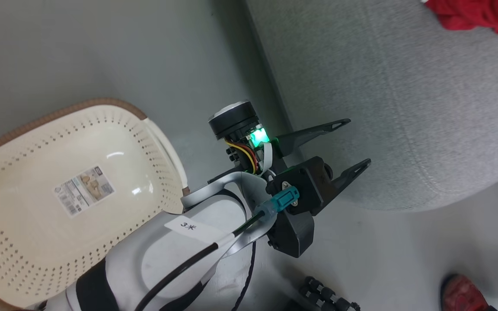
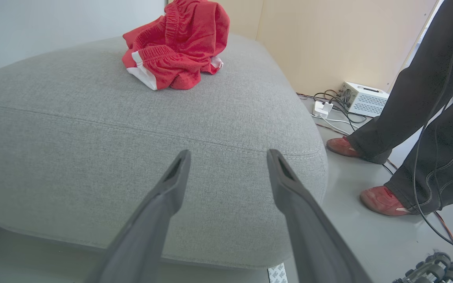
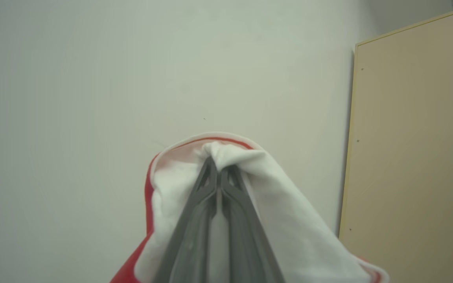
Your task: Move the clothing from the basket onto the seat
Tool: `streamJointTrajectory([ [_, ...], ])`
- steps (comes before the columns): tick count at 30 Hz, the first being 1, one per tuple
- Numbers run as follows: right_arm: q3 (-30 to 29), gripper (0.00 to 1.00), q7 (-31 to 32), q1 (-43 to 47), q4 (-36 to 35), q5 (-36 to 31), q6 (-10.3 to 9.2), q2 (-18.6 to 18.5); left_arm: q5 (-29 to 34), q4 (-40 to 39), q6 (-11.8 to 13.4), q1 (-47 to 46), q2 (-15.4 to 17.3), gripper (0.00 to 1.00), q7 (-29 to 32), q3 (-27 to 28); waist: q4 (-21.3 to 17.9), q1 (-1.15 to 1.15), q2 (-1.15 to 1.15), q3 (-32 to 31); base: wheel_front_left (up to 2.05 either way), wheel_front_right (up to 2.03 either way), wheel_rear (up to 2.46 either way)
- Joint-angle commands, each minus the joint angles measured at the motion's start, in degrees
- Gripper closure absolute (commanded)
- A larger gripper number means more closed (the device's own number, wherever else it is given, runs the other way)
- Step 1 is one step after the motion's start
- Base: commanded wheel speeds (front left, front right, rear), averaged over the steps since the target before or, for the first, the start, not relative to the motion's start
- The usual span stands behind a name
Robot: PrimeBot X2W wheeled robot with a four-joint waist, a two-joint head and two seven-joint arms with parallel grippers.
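Right end effector (image 3: 219,165) clenched on clothing (image 3: 281,228), facing wall (image 3: 92,78); seat (image 2: 73,118) lies directly ahead of released, empty left end effector (image 2: 228,154).

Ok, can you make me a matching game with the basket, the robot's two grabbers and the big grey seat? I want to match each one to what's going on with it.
Things:
1. basket
2. left gripper
3. right gripper
4. seat

What's going on:
A. shut on a red and white garment
B. has a paper label inside
C. open, nothing between its fingers
D. a red bundle lies on top of it

Right pairs: 1-B, 2-C, 3-A, 4-D.
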Motion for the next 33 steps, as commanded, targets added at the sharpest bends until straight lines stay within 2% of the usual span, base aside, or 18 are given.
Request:
streamJointTrajectory([
  [1,0.4,1.0,0.0,-1.3,1.5,0.2,-0.04,-1.6,0.7,-0.5,0.1,-0.8,0.6,0.0,0.4,-0.2,2.3,-0.01,-0.01,4.1,0.0,0.0,0.0],
  [6,2.5,1.0,0.0,-1.1,7.1,-1.1,-0.04,-3.6,0.0,-1.2,0.5,-0.1,1.3,0.0,0.9,-0.1,2.3,-0.01,-0.01,5.4,0.0,0.0,0.0],
  [8,2.8,1.0,0.0,0.6,9.6,-1.5,-0.04,-2.9,-0.2,-1.4,0.8,0.2,1.7,0.0,1.1,-0.1,2.3,-0.01,-0.01,5.8,0.0,0.0,0.0],
  [18,4.5,1.0,0.0,8.0,21.3,-3.1,-0.04,3.3,-0.5,-2.2,0.9,0.6,3.1,0.0,2.1,-0.5,1.6,-0.01,-0.01,5.8,0.0,0.0,0.0],
  [23,5.7,1.0,-0.1,9.7,28.3,-5.2,-0.04,8.3,-0.8,-2.5,1.3,1.0,4.2,0.0,2.8,-0.4,0.7,-0.01,-0.01,5.1,0.0,0.0,0.0],
  [29,4.1,1.0,0.0,11.7,30.3,-7.5,-0.04,12.8,-1.3,-3.3,2.1,2.1,6.1,0.0,2.8,0.3,-0.2,-0.01,-0.01,3.6,0.0,0.0,0.0],
  [30,3.1,0.84,0.0,12.0,29.8,-8.0,-0.04,13.3,-1.5,-3.3,2.3,2.1,6.4,0.0,2.7,0.5,-0.2,-0.01,-0.01,3.2,0.0,0.0,0.0],
  [31,2.5,0.0,0.0,12.6,29.1,-8.7,-0.04,13.7,-1.5,-3.5,2.4,2.1,6.6,0.0,2.6,0.7,-0.1,-0.01,-0.01,2.9,0.0,0.0,0.0],
  [33,1.5,0.0,0.0,14.3,27.5,-9.6,-0.04,14.6,-1.8,-3.6,2.9,2.7,7.0,0.0,2.1,1.1,0.2,-0.01,-0.01,1.9,0.0,0.0,0.0],
])
